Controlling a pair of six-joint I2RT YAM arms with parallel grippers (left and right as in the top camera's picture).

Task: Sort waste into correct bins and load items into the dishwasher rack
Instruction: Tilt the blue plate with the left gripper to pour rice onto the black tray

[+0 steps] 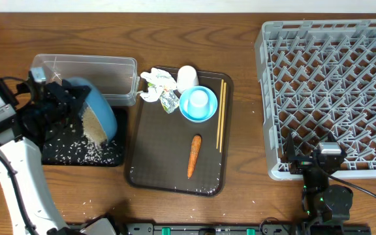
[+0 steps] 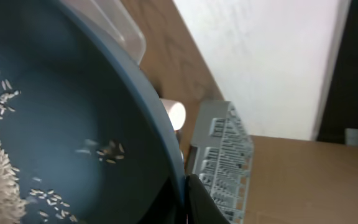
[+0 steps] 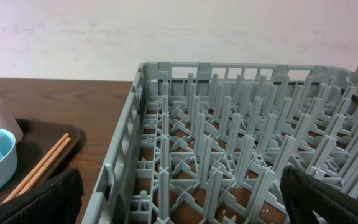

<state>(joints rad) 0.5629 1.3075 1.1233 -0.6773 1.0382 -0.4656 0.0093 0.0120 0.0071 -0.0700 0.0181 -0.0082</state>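
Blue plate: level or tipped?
Tipped. In the overhead view the blue plate stands steeply on edge in the left pincer, rice piled at its lower side above the black tray.

Overhead: straight down, far, whole table [image 1: 247, 19].
Left wrist: close on plate [image 2: 73, 93], facing rack [image 2: 225, 149].
Right wrist: low, near rack.
Shared: rack.

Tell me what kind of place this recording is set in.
Probably a staged dish-clearing station on a wooden table, not a real kitchen: a grey dishwasher rack, a brown serving tray of used dishes and scraps, and a blue plate tilted over a black tray with rice.
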